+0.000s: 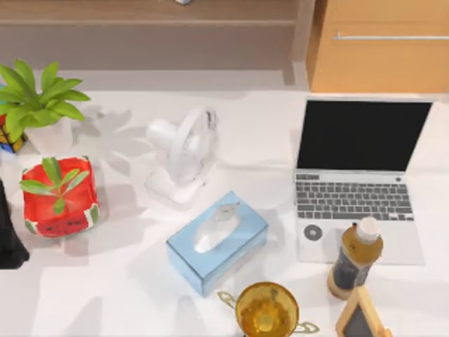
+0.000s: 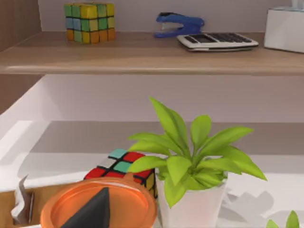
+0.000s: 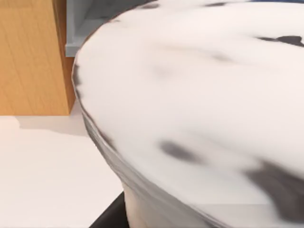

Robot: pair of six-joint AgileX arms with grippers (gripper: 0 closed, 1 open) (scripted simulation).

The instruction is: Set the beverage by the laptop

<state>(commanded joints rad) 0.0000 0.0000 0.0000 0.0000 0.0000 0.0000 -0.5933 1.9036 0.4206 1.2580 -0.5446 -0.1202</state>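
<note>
Beverage (image 1: 355, 258) stands upright at about four o'clock on the table (image 1: 126, 281) in the top view, its base just off the front edge of the laptop (image 1: 358, 184) and its white cap overlapping the palm rest from above; whether the bottle touches the laptop I cannot tell. It sits at six o'clock from the keyboard, with the golden trophy cup (image 1: 266, 309) at its eight o'clock and the small wood-framed chalkboard (image 1: 361, 317) close at its six o'clock. Judged from how things lie, the drink is already by the laptop, so little or nothing of the task seems left. The bottle looks small and rigid, probably light, with smooth and likely slippery sides; being tall and narrow it would tip easily, so the best hold is across the labelled body at mid-height, not on the cap, coming from the three o'clock side to avoid the chalkboard. A dark piece of the left arm (image 1: 10, 235) sits parked at the nine o'clock edge of the table, beside the red watermelon planter (image 1: 59, 196); its wrist view looks past a potted plant (image 2: 190, 161) toward a shelf. Neither gripper's jaws can be made out, so I cannot tell whether they stand wide or closed.
</note>
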